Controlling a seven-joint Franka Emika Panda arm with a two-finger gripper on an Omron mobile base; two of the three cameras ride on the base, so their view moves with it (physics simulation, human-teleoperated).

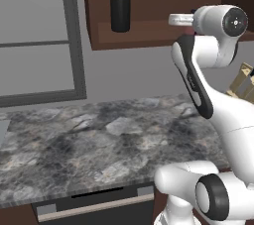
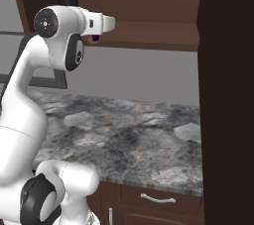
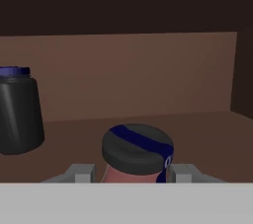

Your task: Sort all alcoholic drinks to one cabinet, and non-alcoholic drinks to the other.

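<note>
Now gripper (image 3: 134,172) part-open, fingers clamped on small red bottle (image 3: 137,151); black bottle (image 3: 18,110) upright on cabinet shelf (image 3: 197,134).

Black cylindrical bottle (image 3: 19,112) with blue lid, upright on the plank shelf of the dark brown wall cabinet (image 3: 148,75), ahead and left of the hand. Small red bottle (image 3: 137,151) with dark, blue-striped cap, upright between the fingertips, over the same shelf.

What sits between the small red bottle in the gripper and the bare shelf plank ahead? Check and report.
Nothing visible. The red bottle sits between the gripper fingers, bare shelf ahead of it. The black bottle stands off to the side, apart from it.
</note>
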